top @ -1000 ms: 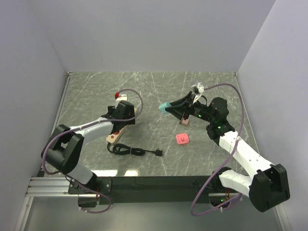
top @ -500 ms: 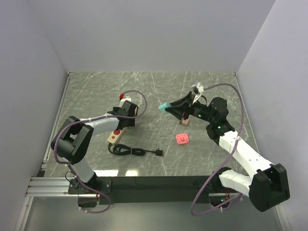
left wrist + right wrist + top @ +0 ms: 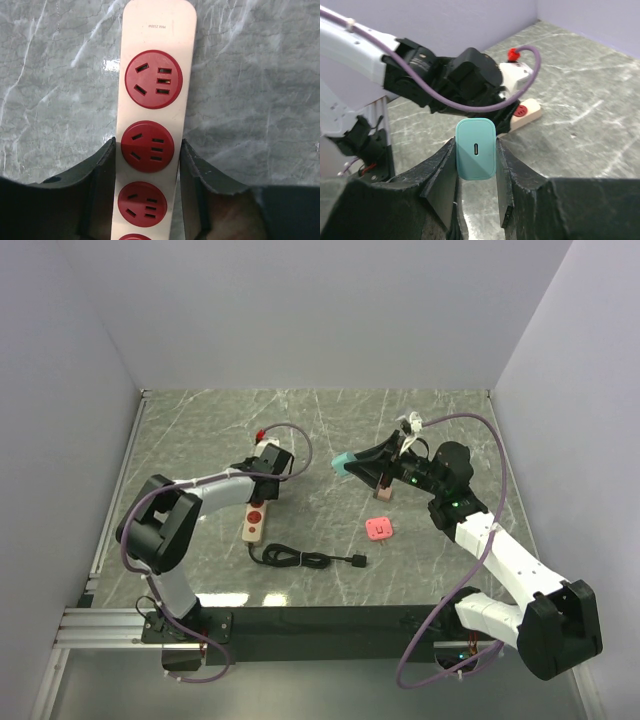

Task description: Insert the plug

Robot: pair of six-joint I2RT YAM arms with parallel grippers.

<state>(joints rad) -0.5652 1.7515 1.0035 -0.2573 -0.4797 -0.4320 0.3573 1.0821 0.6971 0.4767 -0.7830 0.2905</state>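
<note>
Left gripper (image 3: pixel 266 472) is down on the power strip (image 3: pixel 255 523), which lies flat on the marble table (image 3: pixel 200 430), left of centre, long axis running roughly near-to-far. In the left wrist view the fingers (image 3: pixel 102 172) sit flush against both long edges of the cream body, level with the second red socket (image 3: pixel 148 146) from the printed end, so the pincer is clamped across the strip's width. The end socket (image 3: pixel 153 79) is clear of the fingers and uncovered. Black cord (image 3: pixel 295 558) is coiled just on the near side of the strip, its free end pointing right. Right of centre, the right gripper (image 3: pixel 352 465) is held above the table, well apart from the strip and aimed toward the left arm. It's closed on the plug (image 3: pixel 475 149), a teal adapter block pinched by its two side faces, with the face carrying the small slot port toward the wrist camera. Can't see the prongs from any view. A small pink piece (image 3: pixel 380 529) lies on the table near the right arm, on the near side of the held plug.
</note>
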